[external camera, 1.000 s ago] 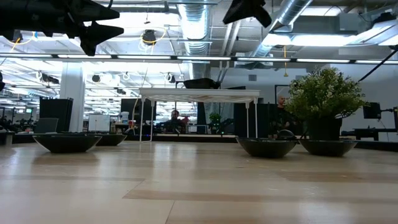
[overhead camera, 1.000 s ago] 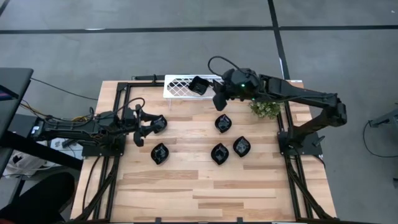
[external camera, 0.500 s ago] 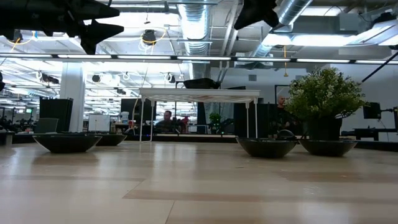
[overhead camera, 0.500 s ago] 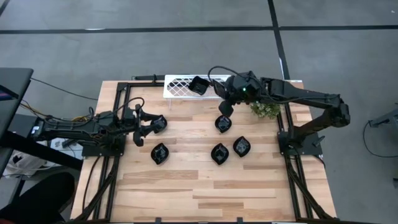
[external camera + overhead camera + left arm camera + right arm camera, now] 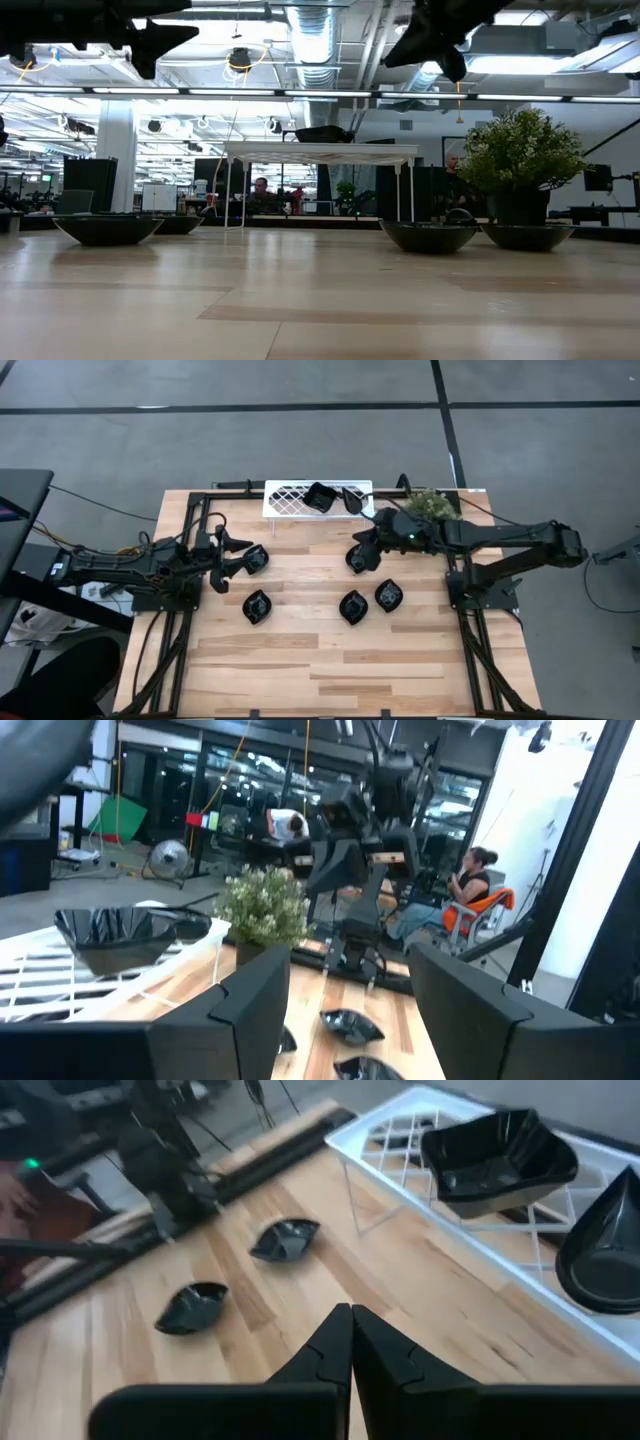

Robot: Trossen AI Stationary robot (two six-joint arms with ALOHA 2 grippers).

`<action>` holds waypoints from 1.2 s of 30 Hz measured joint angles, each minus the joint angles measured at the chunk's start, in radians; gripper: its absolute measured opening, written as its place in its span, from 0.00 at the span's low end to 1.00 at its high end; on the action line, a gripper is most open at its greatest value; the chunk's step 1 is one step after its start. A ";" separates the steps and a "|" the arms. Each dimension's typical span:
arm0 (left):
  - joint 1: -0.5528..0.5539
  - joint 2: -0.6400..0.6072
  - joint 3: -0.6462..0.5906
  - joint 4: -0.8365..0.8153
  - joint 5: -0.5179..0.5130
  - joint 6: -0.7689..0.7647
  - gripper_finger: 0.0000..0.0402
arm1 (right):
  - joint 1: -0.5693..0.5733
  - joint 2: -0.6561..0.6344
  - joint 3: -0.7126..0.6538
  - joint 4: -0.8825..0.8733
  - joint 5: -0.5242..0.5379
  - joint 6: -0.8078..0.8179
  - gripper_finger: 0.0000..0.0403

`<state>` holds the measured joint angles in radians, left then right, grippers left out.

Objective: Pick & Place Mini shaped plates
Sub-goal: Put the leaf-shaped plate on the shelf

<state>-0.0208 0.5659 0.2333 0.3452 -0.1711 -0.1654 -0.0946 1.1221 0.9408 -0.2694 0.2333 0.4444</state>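
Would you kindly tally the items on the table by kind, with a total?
Black plates on the wood: 5
Black plates on the tray: 2
White lattice tray: 1
Potted plant: 1
Total: 9

Five black mini plates [image 5: 352,606] are sitting on the wooden table [image 5: 330,670]. Two more are resting on the one white lattice tray [image 5: 285,497]. One small potted plant [image 5: 432,503] is standing nearby.

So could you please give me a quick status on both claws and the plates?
Left claw open, empty. Right claw shut, empty. Two glossy black plates on white lattice tray, five on wooden table.
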 joint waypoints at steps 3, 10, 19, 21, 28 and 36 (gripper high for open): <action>0.000 0.000 0.000 0.007 -0.001 0.000 0.52 | 0.004 -0.050 -0.055 0.056 0.002 0.002 0.00; 0.000 0.094 0.000 0.006 -0.146 -0.034 0.52 | 0.001 -0.141 -0.115 0.101 0.050 0.002 0.00; 0.000 0.307 0.001 0.006 -0.152 -0.213 0.52 | 0.001 -0.161 -0.115 0.056 0.060 -0.009 0.00; 0.000 0.346 0.015 0.002 -0.142 -0.235 0.52 | 0.001 -0.155 -0.114 0.044 0.061 -0.009 0.00; 0.018 0.454 0.144 -0.106 -0.111 -0.231 0.52 | 0.000 -0.163 -0.115 0.041 0.068 -0.035 0.00; 0.126 0.496 0.304 -0.431 -0.049 -0.233 0.52 | 0.001 -0.214 -0.115 0.039 0.070 -0.059 0.00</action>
<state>0.1047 1.0617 0.5369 -0.0862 -0.2198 -0.3985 -0.0940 0.9079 0.8261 -0.2304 0.3031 0.3853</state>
